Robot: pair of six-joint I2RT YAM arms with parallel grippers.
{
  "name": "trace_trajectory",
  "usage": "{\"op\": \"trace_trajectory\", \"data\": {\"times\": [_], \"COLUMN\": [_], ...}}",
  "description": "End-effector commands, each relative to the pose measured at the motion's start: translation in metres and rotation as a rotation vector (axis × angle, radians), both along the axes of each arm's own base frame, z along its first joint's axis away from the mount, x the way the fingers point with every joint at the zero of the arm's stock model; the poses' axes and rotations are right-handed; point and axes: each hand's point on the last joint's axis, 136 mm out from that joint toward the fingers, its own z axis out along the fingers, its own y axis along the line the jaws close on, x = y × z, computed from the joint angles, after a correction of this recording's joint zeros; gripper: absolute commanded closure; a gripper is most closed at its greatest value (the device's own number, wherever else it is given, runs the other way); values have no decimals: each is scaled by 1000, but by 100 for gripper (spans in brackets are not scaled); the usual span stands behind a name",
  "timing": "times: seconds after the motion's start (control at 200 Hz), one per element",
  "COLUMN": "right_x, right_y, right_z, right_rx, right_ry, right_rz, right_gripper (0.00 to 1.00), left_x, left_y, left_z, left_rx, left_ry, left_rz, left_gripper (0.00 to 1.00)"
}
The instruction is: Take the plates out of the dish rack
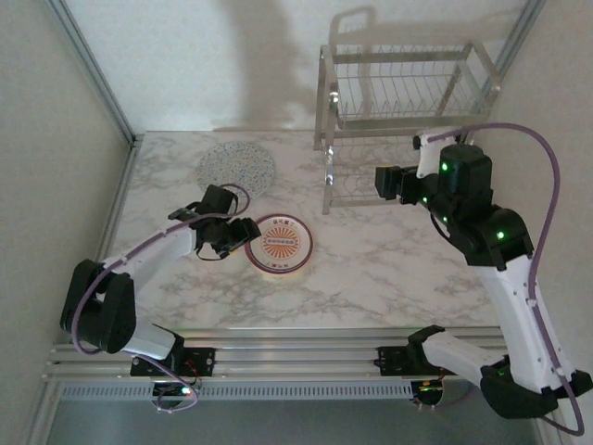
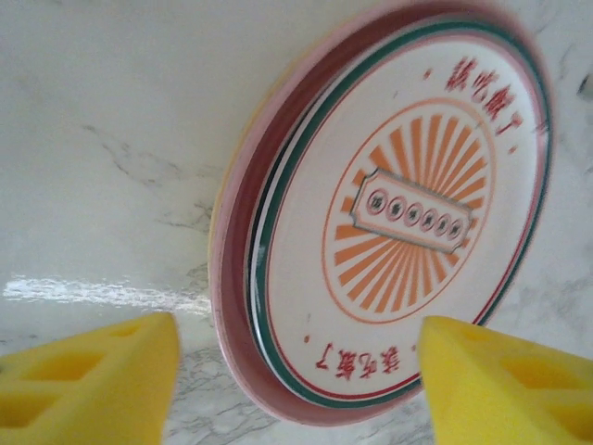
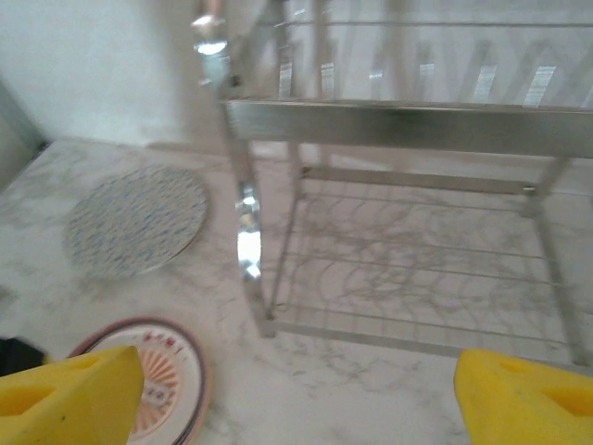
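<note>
A maroon-rimmed plate with an orange centre lies flat on top of a pink plate on the marble table. My left gripper is at its left edge. In the left wrist view the plate stack lies ahead, and the left gripper is open, its yellow fingers standing off either side of the near rim. A grey-speckled plate lies flat further back. The chrome dish rack stands at the back right. My right gripper hovers open in front of its lower tier; its upper basket holds no plates.
Metal frame rails border the table on the left and back right. Bare marble stretches between the plate stack and the right arm. From the right wrist I also see the speckled plate and the orange-centred plate left of the rack leg.
</note>
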Motion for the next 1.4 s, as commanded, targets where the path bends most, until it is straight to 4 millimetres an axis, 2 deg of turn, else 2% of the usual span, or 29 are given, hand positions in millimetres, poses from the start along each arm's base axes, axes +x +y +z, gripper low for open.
{"op": "trace_trajectory", "data": {"times": [0.0, 0.005, 0.025, 0.045, 0.105, 0.185, 0.315, 0.43, 0.501, 0.546, 0.616, 0.776, 0.811, 0.826, 0.866, 1.066, 1.141, 1.256, 1.341, 1.396], "right_x": [-6, -6, -8, -10, -16, -25, -35, -35, -31, -29, -18, 7, 13, 12, 16, 42, 54, 72, 83, 91], "right_y": [-46, -48, -54, -61, -78, -96, -104, -110, -117, -123, -122, -115, -114, -115, -114, -108, -103, -100, -99, -98], "right_z": [3, 2, -3, -8, -28, -61, -112, -146, -166, -177, -195, -239, -244, -256, -267, -305, -308, -300, -297, -298], "right_rx": [-9, -11, -19, -27, -48, -54, -43, -56, -92, -114, -184, -208, -218, -235, -256, -229, -219, -163, -143, -144], "right_ry": [-72, -71, -64, -55, -7, 82, 160, 131, 96, 76, 43, 25, 11, 24, 25, 54, 48, -41, -77, -68], "right_rz": [-243, -251, -283, -314, -400, -498, -541, -566, -599, -643, -621, -551, -538, -530, -513, -450, -406, -363, -333, -320], "right_gripper": [9, 9, 8, 7, 1, 1, 1, 1, 1, 1, 1, 1, 1, 1, 1, 1, 1, 1, 1, 1], "left_x": [18, 18, 21, 23, 29, 34, 32, 20, 6, 3, 1, -9, -8, -7, -3, 21, 42, 60, 70, 68], "left_y": [23, 25, 30, 34, 56, 84, 130, 173, 207, 218, 225, 241, 240, 239, 235, 220, 211, 211, 213, 215], "left_z": [44, 46, 52, 57, 72, 85, 108, 112, 107, 102, 95, 76, 69, 66, 56, 23, 27, 39, 42, 44], "left_rx": [21, 19, 13, 7, -8, -11, 91, 300, 462, 543, 633, 796, 814, 820, 832, 831, 813, 753, 771, 765], "left_ry": [-132, -139, -162, -180, -238, -302, -431, -470, -469, -494, -554, -680, -700, -710, -734, -783, -822, -931, -953, -1003], "left_rz": [108, 114, 137, 156, 231, 317, 445, 581, 711, 714, 673, 658, 629, 614, 562, 411, 355, 382, 360, 366], "left_gripper": [20, 19, 3, 0, 0, 0, 0, 0, 0, 0, 0, 1, 0, 0, 0, 1, 1, 1, 1, 0]}}
